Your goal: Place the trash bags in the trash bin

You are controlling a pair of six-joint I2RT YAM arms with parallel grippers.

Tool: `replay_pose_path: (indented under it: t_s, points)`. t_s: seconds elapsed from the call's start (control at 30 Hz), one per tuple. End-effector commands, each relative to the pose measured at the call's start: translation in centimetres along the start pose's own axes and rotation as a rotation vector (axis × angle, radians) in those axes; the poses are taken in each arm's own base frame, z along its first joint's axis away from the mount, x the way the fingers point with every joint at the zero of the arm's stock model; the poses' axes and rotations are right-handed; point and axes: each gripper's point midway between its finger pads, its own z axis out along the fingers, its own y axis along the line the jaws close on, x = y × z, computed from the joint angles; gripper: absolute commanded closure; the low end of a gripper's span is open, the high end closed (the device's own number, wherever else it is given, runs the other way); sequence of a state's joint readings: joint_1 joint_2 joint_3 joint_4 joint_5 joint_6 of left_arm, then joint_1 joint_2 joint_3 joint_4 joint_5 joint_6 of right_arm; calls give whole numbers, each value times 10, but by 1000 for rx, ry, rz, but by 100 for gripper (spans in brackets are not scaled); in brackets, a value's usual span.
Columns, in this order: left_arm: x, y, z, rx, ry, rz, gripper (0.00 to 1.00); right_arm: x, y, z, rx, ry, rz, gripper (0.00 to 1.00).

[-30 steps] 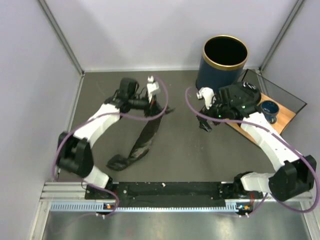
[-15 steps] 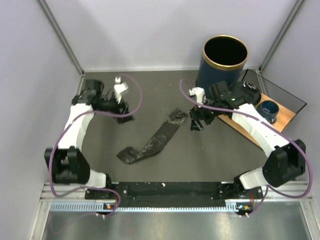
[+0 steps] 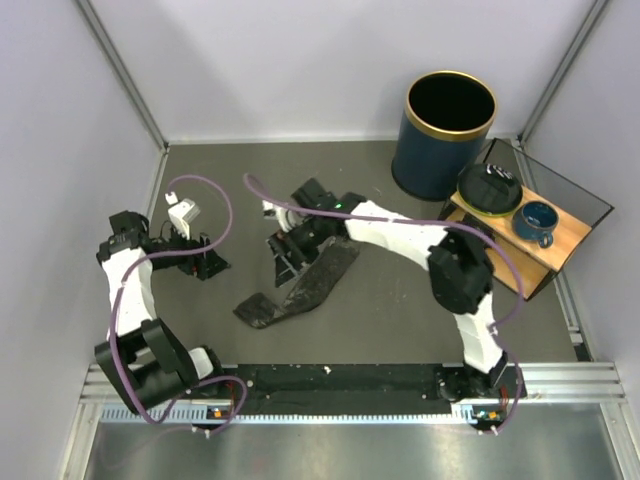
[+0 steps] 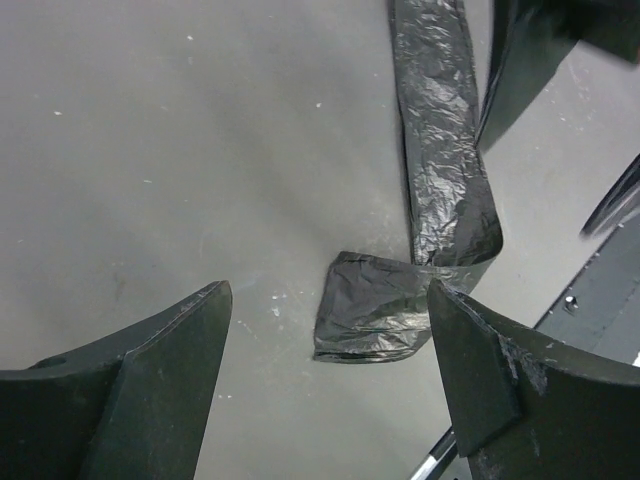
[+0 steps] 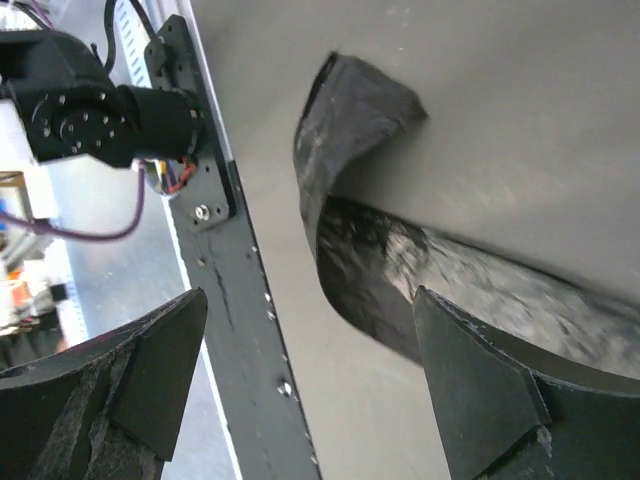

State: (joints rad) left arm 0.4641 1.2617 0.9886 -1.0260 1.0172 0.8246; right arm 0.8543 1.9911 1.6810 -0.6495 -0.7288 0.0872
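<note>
The trash bag [image 3: 305, 283] is a long strip of crinkly black film lying flat on the grey table, with one end folded over near the front. The navy trash bin [image 3: 449, 120] with a gold rim stands upright at the back right, its dark inside showing nothing. My right gripper [image 3: 282, 258] reaches far to the left and hovers open just beside the bag's upper half. In the right wrist view the bag [image 5: 440, 285] passes by the right finger, with nothing between the jaws [image 5: 308, 300]. My left gripper [image 3: 205, 264] is open and empty at the left; the bag's folded end [image 4: 375, 310] lies beyond it.
A wooden tray [image 3: 552, 245] at the right holds a wide black round dish [image 3: 490, 188] and a blue mug [image 3: 537, 220]. The black base rail [image 3: 340, 380] runs along the table's near edge. Purple cables loop over both arms.
My left gripper opened, let go of the bag and drew back to the left. The bag dropped flat onto the table. My right arm swung far left to the bag.
</note>
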Motion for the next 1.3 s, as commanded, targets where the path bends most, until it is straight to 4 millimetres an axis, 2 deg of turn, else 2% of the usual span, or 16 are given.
replay_pose_path:
  t_s: [0.0, 0.2, 0.37, 0.47, 0.5, 0.57, 0.6, 0.63, 0.73, 0.77, 0.83, 0.87, 0.97, 1.1, 1.13, 1.27]
  points:
    - [-20, 8, -13, -148, -80, 40, 14, -21, 24, 48, -94, -1, 100, 15]
    - [-30, 2, -22, -184, -112, 57, 15, -14, 22, 99, -155, 59, 201, 14]
    - [-33, 2, -23, -198, -125, 22, 16, -8, 38, 127, -289, 110, 295, 22]
    - [-38, -2, -27, -189, -147, 2, 18, -3, 40, 124, -343, 134, 318, 55]
    - [-40, -6, -28, -172, -161, 0, 19, -6, 41, 119, -348, 127, 311, 83]
    - [-46, -18, -28, -115, -191, -8, 24, -23, 40, 92, -346, 68, 269, 100]
    - [-49, -22, -28, -98, -204, -13, 25, -31, 39, 80, -342, 39, 246, 100]
    - [-53, -24, -28, -85, -218, -12, 26, -50, 54, 50, -342, -30, 159, 100]
    - [-69, -42, -31, 0, -283, -1, 25, -73, 52, -6, -270, -170, -20, 100]
    - [-77, -47, -33, 21, -306, 22, 25, -81, 68, -43, -233, -240, -110, 100]
    - [-92, -58, -38, 67, -345, 55, 20, -88, 67, -69, -94, -314, -322, 100]
    - [-104, -59, -41, 68, -371, 63, 19, -93, 85, -98, -39, -374, -409, 100]
    - [-132, -74, -51, 81, -419, 95, 17, -102, 89, -140, 138, -489, -564, 100]
    - [-150, -112, -52, 138, -470, 179, 15, -98, 110, -172, 185, -581, -674, 100]
    - [-146, -125, -42, 197, -458, 181, 15, -102, 116, -180, 198, -624, -743, 100]
    - [-153, -187, -44, 388, -503, 252, 9, -87, 127, -194, 222, -637, -838, 100]
